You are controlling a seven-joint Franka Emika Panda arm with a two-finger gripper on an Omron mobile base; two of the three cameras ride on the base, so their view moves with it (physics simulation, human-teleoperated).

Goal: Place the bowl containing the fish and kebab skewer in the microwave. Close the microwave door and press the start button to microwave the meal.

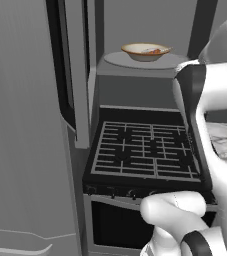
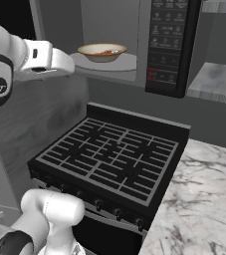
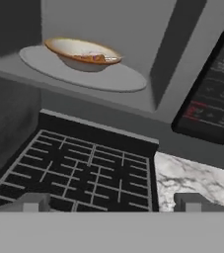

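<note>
The bowl (image 1: 145, 51) (image 2: 101, 52) (image 3: 81, 53), cream with a tan rim, sits on the round pale turntable (image 1: 116, 60) (image 3: 118, 79) inside the open microwave (image 2: 109, 20). The pale fish (image 3: 109, 59) and the reddish kebab skewer (image 3: 92, 57) lie in the bowl. The microwave door (image 1: 60, 65) stands swung wide open at the left. Right of the cavity is the black button panel (image 2: 169, 45) (image 3: 212, 94). My gripper (image 3: 112, 202) is open with nothing between its fingers. It hangs back from the cavity, above the stove's near edge.
A black gas stove (image 1: 145, 150) (image 2: 109, 154) lies below the microwave. A marble counter (image 2: 204, 199) (image 3: 192, 180) adjoins it on the right. The tall grey fridge (image 1: 20, 125) stands at the left, beside the open door.
</note>
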